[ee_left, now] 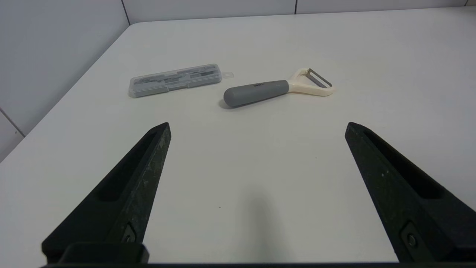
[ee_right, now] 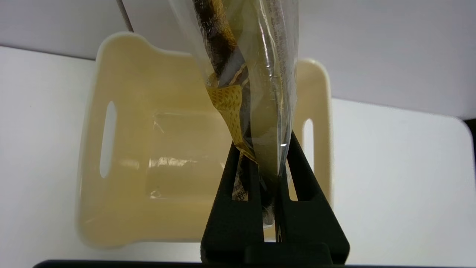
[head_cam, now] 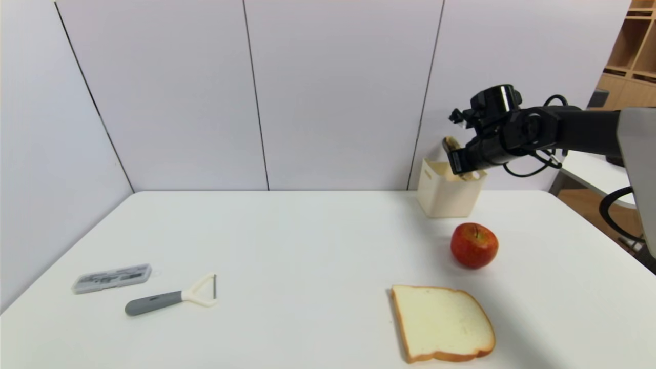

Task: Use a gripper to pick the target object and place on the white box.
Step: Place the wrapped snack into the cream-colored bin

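On the far left of a white surface (head_cam: 287, 256) lies a flat, clear grey case (head_cam: 112, 278) with small dark items inside. Just beside it, a little nearer the viewer, is a peeler (head_cam: 171, 299) with a grey handle and a cream Y-shaped head, its handle pointing left and its blade right. The left gripper (ee_left: 258, 128) is above the surface on the near side of these two, its jaws wide apart with nothing between them.

Well to the right, at the back against a pale panelled wall (head_cam: 328, 92), stands the white box (head_cam: 447, 197), a cream open-top bin with slotted handles. Above its opening is the right gripper (ee_right: 264, 160), reaching in from the right with its jaws clamped on a shiny clear pack (ee_right: 253, 82) with gold and brown parts. The pack is held over the box.

In front of the box sits a red apple (head_cam: 474, 245). Nearer still, a slice of white bread (head_cam: 442, 324) with a brown crust lies flat.
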Controlling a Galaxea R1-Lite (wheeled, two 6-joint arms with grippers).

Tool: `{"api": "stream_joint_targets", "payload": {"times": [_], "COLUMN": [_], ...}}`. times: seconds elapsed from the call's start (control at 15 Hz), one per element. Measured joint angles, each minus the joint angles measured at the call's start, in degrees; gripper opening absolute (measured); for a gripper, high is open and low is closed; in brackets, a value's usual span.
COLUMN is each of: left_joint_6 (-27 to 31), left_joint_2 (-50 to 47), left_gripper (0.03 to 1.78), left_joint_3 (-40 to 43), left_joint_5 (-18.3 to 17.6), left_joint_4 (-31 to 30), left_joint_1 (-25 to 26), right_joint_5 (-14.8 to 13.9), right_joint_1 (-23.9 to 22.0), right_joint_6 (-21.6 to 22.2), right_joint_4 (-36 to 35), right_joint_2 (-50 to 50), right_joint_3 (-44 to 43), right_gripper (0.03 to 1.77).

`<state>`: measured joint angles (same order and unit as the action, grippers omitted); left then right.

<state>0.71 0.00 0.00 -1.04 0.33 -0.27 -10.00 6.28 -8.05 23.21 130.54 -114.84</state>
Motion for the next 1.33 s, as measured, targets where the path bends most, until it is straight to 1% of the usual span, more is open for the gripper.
{"api": "stream_joint_targets", "payload": {"times": [0.6, 0.67, 0.73, 0.8, 0.87, 1.0, 1.13, 1.33], "left_joint_6": [0.0, 0.0, 0.0, 0.0, 0.0, 0.0, 0.0, 0.0], "left_joint_2": [0.0, 0.0, 0.0, 0.0, 0.0, 0.0, 0.0, 0.0], "left_gripper": [1.69, 1.69, 1.69, 1.69, 1.69, 1.69, 1.69, 1.69], "left_joint_3": [0.0, 0.0, 0.0, 0.0, 0.0, 0.0, 0.0, 0.0], "left_joint_5": [0.0, 0.0, 0.0, 0.0, 0.0, 0.0, 0.0, 0.0], "left_joint_4": [0.0, 0.0, 0.0, 0.0, 0.0, 0.0, 0.0, 0.0], "left_joint_1": [0.0, 0.0, 0.0, 0.0, 0.0, 0.0, 0.0, 0.0], "right_joint_5": [0.0, 0.0, 0.1, 0.5, 1.7, 3.8, 3.9, 3.9], "right_joint_1": [0.5, 0.7, 0.8, 0.9, 0.8, 0.5, 0.5, 0.5], "right_joint_6": [-0.2, -0.1, 0.1, 0.0, -0.1, -0.1, -0.1, 0.0], "right_joint_4": [-0.5, -0.3, -0.1, -0.2, -0.2, -0.2, -0.4, -0.1], "right_joint_2": [-0.2, -0.2, -0.2, -0.3, -0.4, -0.5, -0.7, -0.9], "right_joint_3": [-0.1, -0.1, -0.1, 0.0, 0.0, 0.0, 0.0, 0.0], "right_gripper": [0.15, 0.26, 0.45, 0.58, 0.73, 0.95, 1.13, 1.31]}}
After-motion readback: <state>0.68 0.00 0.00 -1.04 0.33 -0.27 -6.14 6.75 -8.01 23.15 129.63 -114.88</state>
